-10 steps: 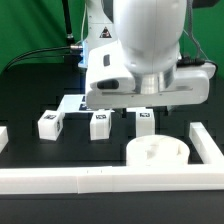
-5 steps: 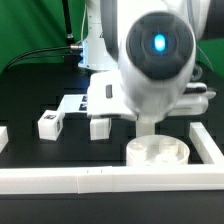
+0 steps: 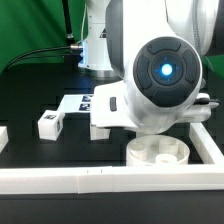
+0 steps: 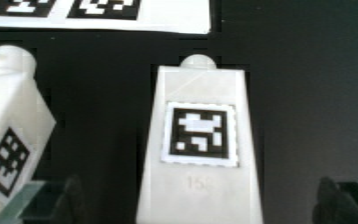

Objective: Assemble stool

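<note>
The round white seat disc (image 3: 158, 152) lies at the front, by the exterior view's right. One white tagged leg (image 3: 50, 123) lies on the exterior view's left. A second leg (image 3: 98, 129) shows partly under the arm, and the third is hidden behind it. In the wrist view a leg (image 4: 197, 140) lies lengthwise between my fingers, tag facing up, with another leg (image 4: 12, 125) beside it. My gripper (image 4: 197, 205) is open, with one dark finger (image 4: 44, 200) on each side of the leg and not touching it. The arm hides the gripper in the exterior view.
The marker board (image 3: 78, 103) lies behind the legs and also shows in the wrist view (image 4: 105, 12). A long white rail (image 3: 60, 180) runs along the front and another rail (image 3: 206, 145) on the exterior view's right. Black cables trail at the back.
The arm has swung and come down lower, and its wrist body now covers the third leg and much of the middle. The legs and the seat have not moved.
</note>
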### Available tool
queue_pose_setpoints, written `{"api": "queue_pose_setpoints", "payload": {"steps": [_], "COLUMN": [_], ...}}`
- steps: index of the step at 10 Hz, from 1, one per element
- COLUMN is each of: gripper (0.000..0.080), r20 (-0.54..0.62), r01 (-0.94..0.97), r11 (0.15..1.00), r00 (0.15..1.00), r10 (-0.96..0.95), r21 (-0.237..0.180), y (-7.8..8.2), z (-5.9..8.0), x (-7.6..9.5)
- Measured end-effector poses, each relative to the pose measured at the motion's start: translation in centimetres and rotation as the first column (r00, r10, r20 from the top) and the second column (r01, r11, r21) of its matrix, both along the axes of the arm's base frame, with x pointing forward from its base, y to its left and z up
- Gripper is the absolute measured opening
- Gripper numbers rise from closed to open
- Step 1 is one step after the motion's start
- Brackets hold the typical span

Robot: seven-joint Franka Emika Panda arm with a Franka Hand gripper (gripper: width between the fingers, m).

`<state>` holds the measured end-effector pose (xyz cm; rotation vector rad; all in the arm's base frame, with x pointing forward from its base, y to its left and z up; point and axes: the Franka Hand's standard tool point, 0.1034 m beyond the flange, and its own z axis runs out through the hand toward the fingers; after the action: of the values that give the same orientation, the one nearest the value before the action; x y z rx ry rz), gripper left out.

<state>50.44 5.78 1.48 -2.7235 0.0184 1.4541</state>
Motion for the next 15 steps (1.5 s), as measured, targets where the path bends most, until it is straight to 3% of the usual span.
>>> {"api": "queue_pose_setpoints", "payload": {"steps": [3,4,5,6,9,11,14,15], "gripper": [0.0649,0.0535,0.0535,0.0354,0.0335,0.0335,0.0337,0.0337], "r20": [-0.001,-0.001,-0.001,-0.001,0.007,0.022,0.038,0.059], "r01": [0.001,0.001,0.0,-0.001,-0.002,-0.002,-0.022,-0.033], "r11": [1.0,1.0,1.0,1.0,1.0,1.0,0.999,0.998], "r00": [1.0,1.0,1.0,1.0,1.0,1.0,0.999,0.998], "r10": [-0.001,-0.001,0.0,0.001,0.002,0.002,0.021,0.03], "r21": [0.001,0.001,0.001,0.001,0.002,0.004,0.034,0.049], "y": [0.0,0.0,0.0,0.0,0.1,0.2,-0.5,-0.6], "z": [-0.6,-0.6,-0.6,-0.6,-0.1,1.7,7.3,7.8], "x": [-0.2,-0.2,-0.2,-0.3,0.0,0.7,1.8,2.3]}}
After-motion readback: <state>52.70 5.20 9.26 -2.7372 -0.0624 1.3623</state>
